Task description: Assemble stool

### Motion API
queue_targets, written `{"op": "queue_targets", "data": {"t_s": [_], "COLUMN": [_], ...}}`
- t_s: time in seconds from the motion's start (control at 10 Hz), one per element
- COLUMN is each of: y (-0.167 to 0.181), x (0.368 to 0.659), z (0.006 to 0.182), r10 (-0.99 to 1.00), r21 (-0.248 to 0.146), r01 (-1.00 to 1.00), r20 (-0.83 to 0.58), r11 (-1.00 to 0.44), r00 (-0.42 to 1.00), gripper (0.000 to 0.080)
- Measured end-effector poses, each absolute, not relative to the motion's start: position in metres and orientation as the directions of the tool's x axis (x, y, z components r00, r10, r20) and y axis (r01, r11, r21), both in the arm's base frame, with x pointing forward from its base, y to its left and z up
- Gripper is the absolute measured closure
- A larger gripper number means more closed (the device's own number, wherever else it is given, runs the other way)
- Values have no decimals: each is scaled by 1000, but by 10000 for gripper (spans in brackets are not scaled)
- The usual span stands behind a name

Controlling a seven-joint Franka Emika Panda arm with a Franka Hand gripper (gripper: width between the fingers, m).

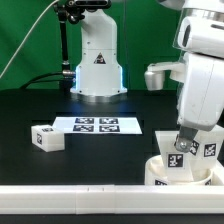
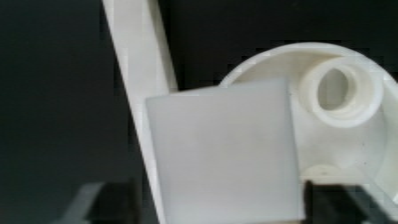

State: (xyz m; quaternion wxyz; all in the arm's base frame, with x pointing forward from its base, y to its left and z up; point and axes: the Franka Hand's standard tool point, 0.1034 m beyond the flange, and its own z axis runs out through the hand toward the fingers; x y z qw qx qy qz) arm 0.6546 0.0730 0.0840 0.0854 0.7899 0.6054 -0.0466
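The round white seat (image 1: 158,172) stands at the front on the exterior view's right, and its rim and a round socket hole show in the wrist view (image 2: 334,92). My gripper (image 1: 181,138) is right above it, closing on a white tagged leg (image 1: 176,158) that reaches down onto the seat. In the wrist view the leg (image 2: 214,140) fills the space between my dark fingers (image 2: 118,206), and my gripper (image 2: 217,208) is closing on its end. Whether the leg sits in a socket is hidden. A second tagged leg (image 1: 47,138) lies on the black table at the exterior view's left.
The marker board (image 1: 97,125) lies flat in the middle of the table. A long white bar (image 1: 80,195) runs along the front edge and also shows in the wrist view (image 2: 139,50). The arm's base (image 1: 97,62) stands at the back.
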Motion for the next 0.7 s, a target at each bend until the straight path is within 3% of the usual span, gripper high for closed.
{"op": "queue_targets", "data": {"t_s": [0.1, 0.4, 0.7], "y": [73, 73, 70], "x": [655, 654, 652], "z": [84, 84, 84], "r10": [944, 930, 787], "r21": [81, 88, 126], "r01": [960, 945, 800], "r20": [-176, -171, -145], "r11": [-268, -315, -587], "r00": [279, 326, 600], "gripper": [461, 461, 461]}}
